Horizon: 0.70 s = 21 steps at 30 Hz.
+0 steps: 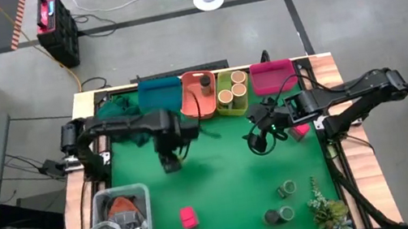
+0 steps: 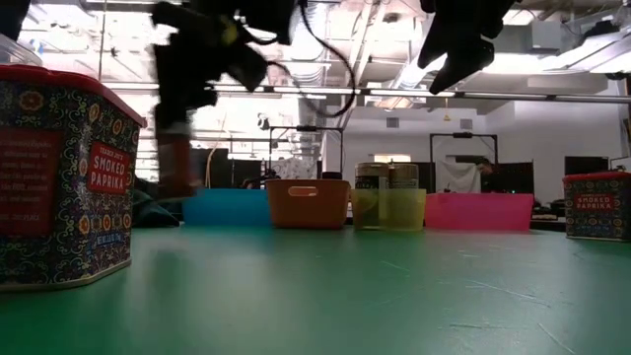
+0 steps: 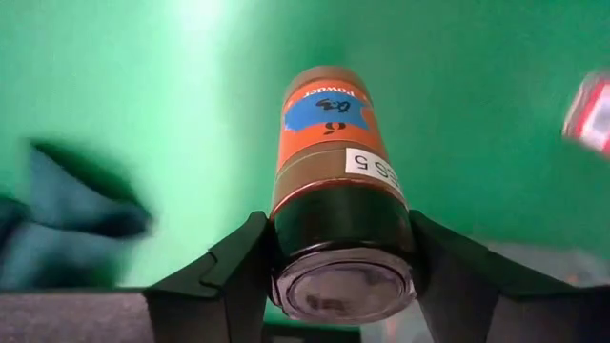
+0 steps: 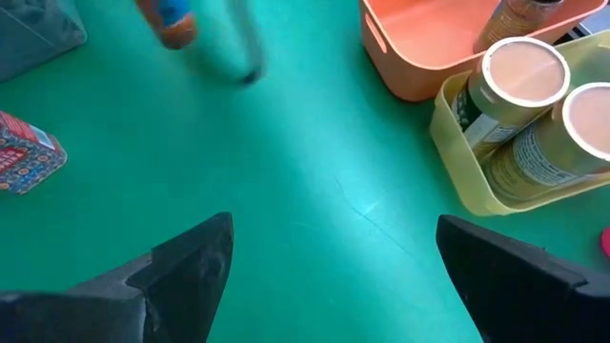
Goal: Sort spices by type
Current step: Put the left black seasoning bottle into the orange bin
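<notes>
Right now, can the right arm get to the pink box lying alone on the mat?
Probably yes. The right gripper is open and empty above the green mat, and nothing lies between it and the pink box. The left gripper, holding a jar, hangs off to the side.

You can read "SMOKED PAPRIKA" on the near tin [image 2: 61, 177] in the low view, and again on the far tin [image 2: 596, 205]. The jar [image 3: 338, 181] in the left wrist view shows "Powder", "6" and a white sticker ending "S 5".
</notes>
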Tool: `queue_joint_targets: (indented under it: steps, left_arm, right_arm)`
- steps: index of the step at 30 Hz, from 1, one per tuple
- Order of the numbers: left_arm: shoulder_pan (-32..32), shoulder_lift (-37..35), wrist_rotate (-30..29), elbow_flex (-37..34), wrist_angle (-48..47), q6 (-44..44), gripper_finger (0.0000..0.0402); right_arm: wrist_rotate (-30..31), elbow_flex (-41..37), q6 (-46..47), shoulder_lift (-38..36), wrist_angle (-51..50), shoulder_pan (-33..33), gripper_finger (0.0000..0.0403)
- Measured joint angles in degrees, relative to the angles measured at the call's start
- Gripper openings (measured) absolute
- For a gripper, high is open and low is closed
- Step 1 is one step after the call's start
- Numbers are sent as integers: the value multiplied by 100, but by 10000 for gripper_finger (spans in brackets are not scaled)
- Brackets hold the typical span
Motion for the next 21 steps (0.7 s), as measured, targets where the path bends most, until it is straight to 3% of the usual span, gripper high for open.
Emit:
queue_joint_targets:
  steps: [11, 21]
  left_arm:
    - [1399, 111, -398, 1954, 89, 514, 208]
    - [2161, 1609, -620, 3945, -215, 1152, 208]
  right_arm:
    - [-1, 0, 118, 0, 1, -116, 392]
    - [-5, 0, 233, 0, -3, -94, 392]
